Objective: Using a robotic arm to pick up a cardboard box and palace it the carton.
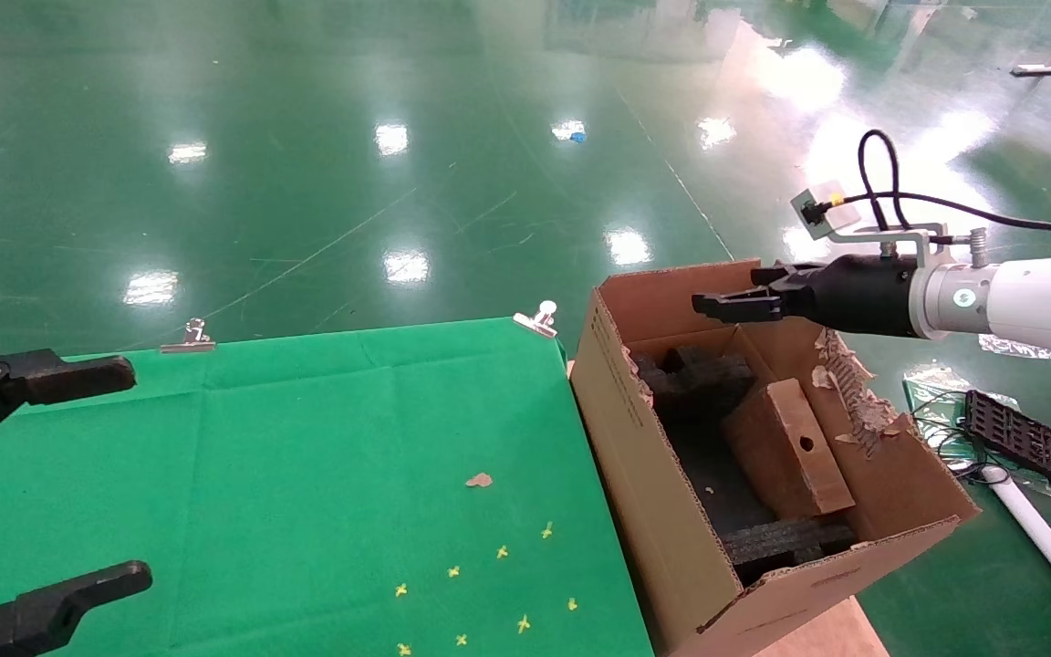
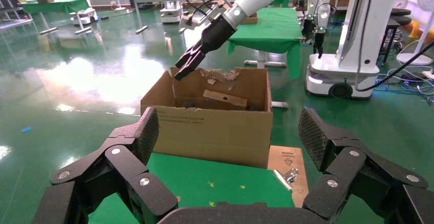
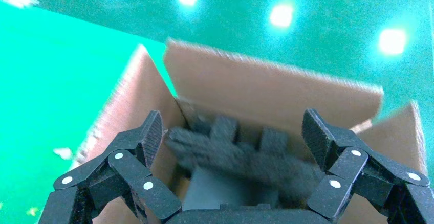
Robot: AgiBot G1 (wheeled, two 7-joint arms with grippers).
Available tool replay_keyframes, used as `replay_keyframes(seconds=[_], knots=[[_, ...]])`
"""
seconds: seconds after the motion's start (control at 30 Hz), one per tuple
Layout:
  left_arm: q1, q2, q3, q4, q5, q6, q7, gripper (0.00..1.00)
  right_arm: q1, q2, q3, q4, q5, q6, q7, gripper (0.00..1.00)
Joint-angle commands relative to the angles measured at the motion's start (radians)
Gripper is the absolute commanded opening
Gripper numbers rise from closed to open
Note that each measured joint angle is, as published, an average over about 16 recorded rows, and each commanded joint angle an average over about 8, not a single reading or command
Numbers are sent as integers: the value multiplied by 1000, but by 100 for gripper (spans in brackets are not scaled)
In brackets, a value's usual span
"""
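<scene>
Near edge first: left gripper point(image 1: 37, 484) parked over the green cloth point(image 1: 306, 456), fingers point(image 2: 138, 147) spread wide, nothing btwn them. Yellow cross marks point(image 1: 489, 584) and a brown scrap point(image 1: 479, 480) lie on the cloth in front of it. Two metal clips point(image 1: 188, 338) pin the cloth's far edge.

Moving out: the carton point(image 1: 635, 474) stands just beside the cloth's right edge, flaps up, right wall torn and ragged. Inside, the cardboard box point(image 1: 790, 447) leans tilted on the black foam inserts point(image 1: 699, 379), hole face up, touching no gripper.

Above the carton's far end: the robotic arm point(image 1: 1036, 306), w/ right gripper point(image 1: 717, 306) pointing left, hovering over the opening. Wrist view shows its fingers point(image 3: 327, 137) released, wide apart, empty, foam and carton wall below.

Right of the carton, on the green floor point(image 1: 398, 137): a black grid tray point(image 1: 1027, 443) and a white pipe point(image 1: 1045, 538).
</scene>
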Motion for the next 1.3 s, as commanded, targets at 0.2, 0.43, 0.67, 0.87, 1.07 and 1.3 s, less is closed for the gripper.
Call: replay_keyframes(seconds=[0.2,0.43,0.67,0.87,1.07,1.3], knots=[[0,0,0,1,0,0,0,100,-70,20,75,111,65,-37,-26,100],[0,0,1,1,0,0,1,100,-147,34,148,246,119,-80,-32,100],[-1,0,1,1,-1,0,1,100,-223,48,220,380,173,-124,-39,100],[-1,0,1,1,-1,0,1,100,-288,61,283,495,219,-161,-45,100],[-1,0,2,1,-1,0,1,100,-354,73,345,611,265,-199,-51,100],[-1,-1,2,1,-1,0,1,100,-429,87,417,743,318,-242,-57,100]])
